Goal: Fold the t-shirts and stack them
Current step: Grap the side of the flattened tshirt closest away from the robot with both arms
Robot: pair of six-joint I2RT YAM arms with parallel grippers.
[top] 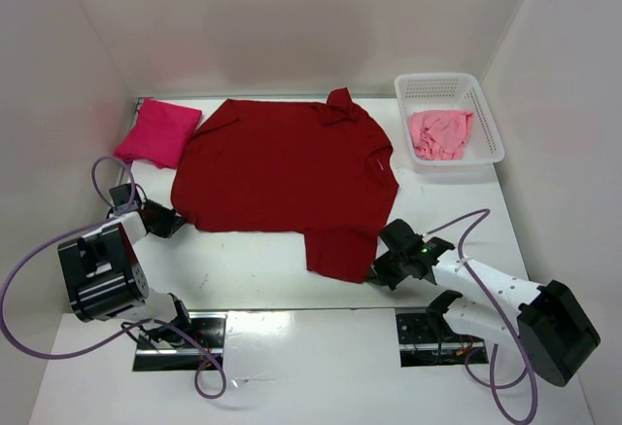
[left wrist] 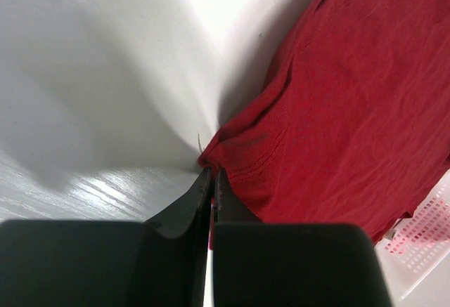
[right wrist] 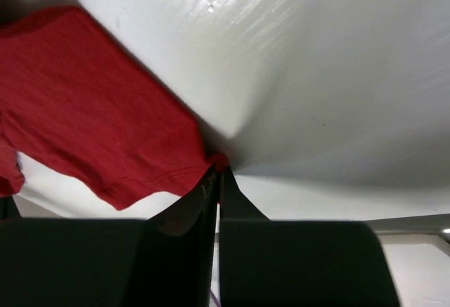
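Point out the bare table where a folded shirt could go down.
Barest: the near table strip between the dark red shirt, the arm bases, the left tool and the right tool. A smaller patch lies before the white basket, right of that shirt. Crowded: the far left, where the magenta shirt meets the red one.

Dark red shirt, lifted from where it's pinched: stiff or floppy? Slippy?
Likely floppy: the dark red shirt lies flat, creased; it should sag. The left gripper and right gripper pinch only thin edges, so it may slip.
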